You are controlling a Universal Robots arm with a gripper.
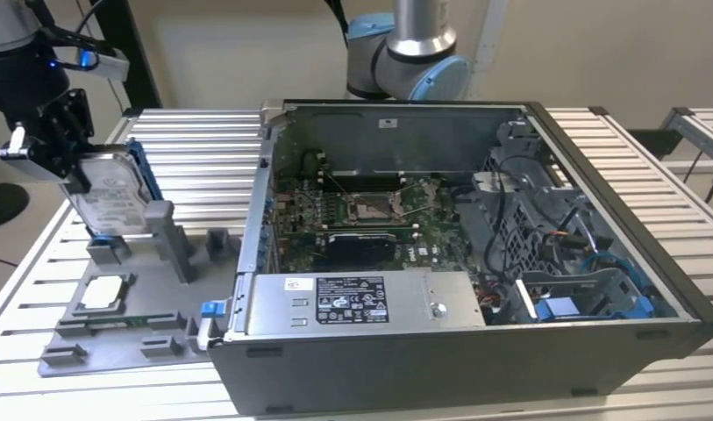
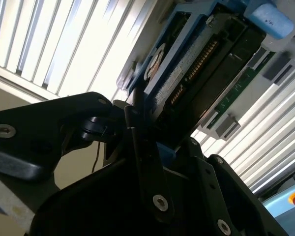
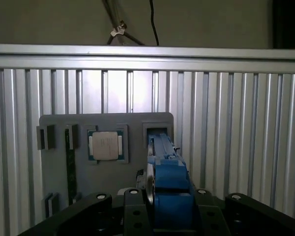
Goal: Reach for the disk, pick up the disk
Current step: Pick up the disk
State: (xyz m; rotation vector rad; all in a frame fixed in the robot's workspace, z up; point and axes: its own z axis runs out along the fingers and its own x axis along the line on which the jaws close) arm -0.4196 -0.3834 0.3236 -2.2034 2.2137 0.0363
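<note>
The disk is held upright on its edge at a corner of the grey fixture plate, with its lower end at a small slotted holder on that plate; whether it is touching the holder cannot be told. The gripper is closed narrowly on the disk's upper part, the blue carrier being clamped between the jaws in both wrist views. A square chip is seated in a recess of the plate, near the holder.
</note>
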